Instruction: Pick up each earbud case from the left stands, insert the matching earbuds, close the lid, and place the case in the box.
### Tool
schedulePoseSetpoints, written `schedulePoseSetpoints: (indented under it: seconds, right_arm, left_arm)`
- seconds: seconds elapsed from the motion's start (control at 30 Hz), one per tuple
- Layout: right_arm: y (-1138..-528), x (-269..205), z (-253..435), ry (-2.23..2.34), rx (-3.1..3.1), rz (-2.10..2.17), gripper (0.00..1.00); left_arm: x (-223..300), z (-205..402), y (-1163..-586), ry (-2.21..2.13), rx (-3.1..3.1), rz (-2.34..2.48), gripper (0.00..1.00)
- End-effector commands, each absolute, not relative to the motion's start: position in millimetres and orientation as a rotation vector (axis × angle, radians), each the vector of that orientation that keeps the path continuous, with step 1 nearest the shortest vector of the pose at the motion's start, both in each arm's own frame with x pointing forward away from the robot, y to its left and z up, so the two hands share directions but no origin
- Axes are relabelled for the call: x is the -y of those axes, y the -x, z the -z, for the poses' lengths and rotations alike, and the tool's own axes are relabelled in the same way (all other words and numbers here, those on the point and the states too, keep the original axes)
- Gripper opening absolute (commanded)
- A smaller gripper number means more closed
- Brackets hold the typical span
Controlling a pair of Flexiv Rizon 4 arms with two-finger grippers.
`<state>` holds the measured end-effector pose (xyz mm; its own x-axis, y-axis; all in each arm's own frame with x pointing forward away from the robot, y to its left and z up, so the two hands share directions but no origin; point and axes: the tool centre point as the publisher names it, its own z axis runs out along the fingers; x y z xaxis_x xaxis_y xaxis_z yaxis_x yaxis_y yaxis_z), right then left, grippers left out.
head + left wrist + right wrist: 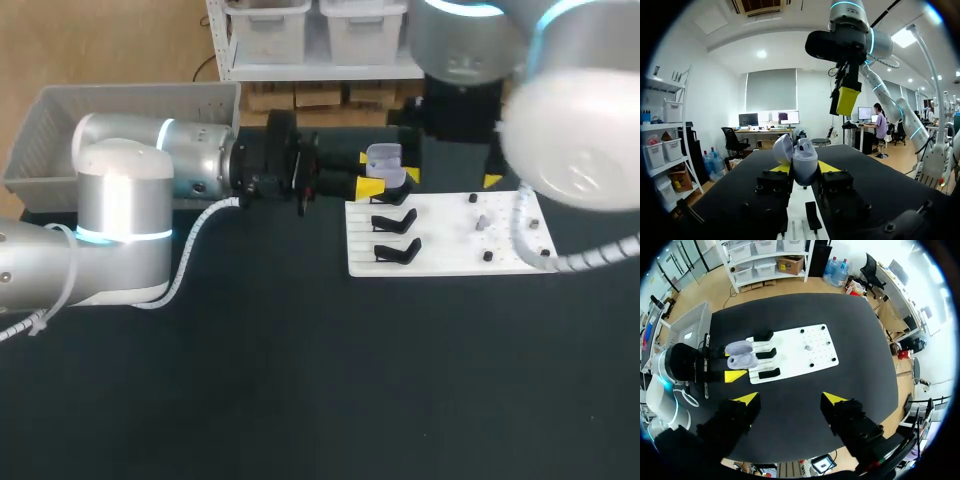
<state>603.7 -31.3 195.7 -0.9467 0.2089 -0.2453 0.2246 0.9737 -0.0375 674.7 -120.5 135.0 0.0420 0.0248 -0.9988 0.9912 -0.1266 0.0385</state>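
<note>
Over at the left edge of the board, the left arm lies stretched across the desk from the left side. Its jaws are clenched on the case: in the left wrist view both yellow tips sit against the case's sides. The lid stands open. The case is at the farthest stand, by the board's far left corner; I cannot tell whether it rests on that stand or is lifted off it. Two more black stands sit nearer along the same edge, just beside the jaws.

The right arm comes in from the far right and hangs high over the board's far side. Its jaws are released, their fingertips spread wide above the dark surface.

The grey box stands at the desk's far left corner, behind the left arm and well apart from the board. A broad stretch of dark desk runs from the board to the near edge. The board's right half carries a small grey piece among dark pegs, too small to make out.
</note>
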Motion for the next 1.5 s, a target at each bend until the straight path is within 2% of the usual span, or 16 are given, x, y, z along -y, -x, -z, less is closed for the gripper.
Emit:
schedulePoseSetpoints:
  seconds: [0.03,0.1,0.2,0.3,0.7,0.8,1.03,1.5]
  right_arm:
    - [-606,50,-180,-0.258,-2.820,-0.069,0.71]
    - [-612,53,-172,-0.234,-2.830,-0.043,0.72]
    - [-622,58,-158,-0.225,-2.850,-0.043,0.67]
    - [-632,61,-143,-0.224,-2.873,-0.016,0.54]
    - [-664,85,-87,-0.293,-2.939,-0.018,0.71]
    - [-669,90,-75,-0.322,-2.944,-0.016,0.67]
    - [-675,100,-52,-0.375,-2.967,-0.056,0.50]
    - [-689,108,-37,-0.469,-2.932,-0.090,0.45]
  left_arm:
    - [121,-134,-675,-1.339,-1.135,1.256,0.00]
    - [121,-134,-675,-1.339,-1.135,1.256,0.00]
    - [121,-134,-675,-1.339,-1.135,1.256,0.00]
    - [121,-134,-675,-1.339,-1.135,1.256,0.00]
    - [121,-134,-675,-1.339,-1.135,1.256,0.00]
    - [121,-134,-675,-1.339,-1.135,1.256,0.00]
    - [121,-134,-675,-1.339,-1.135,1.256,0.00]
    - [121,-134,-675,-1.339,-1.135,1.256,0.00]
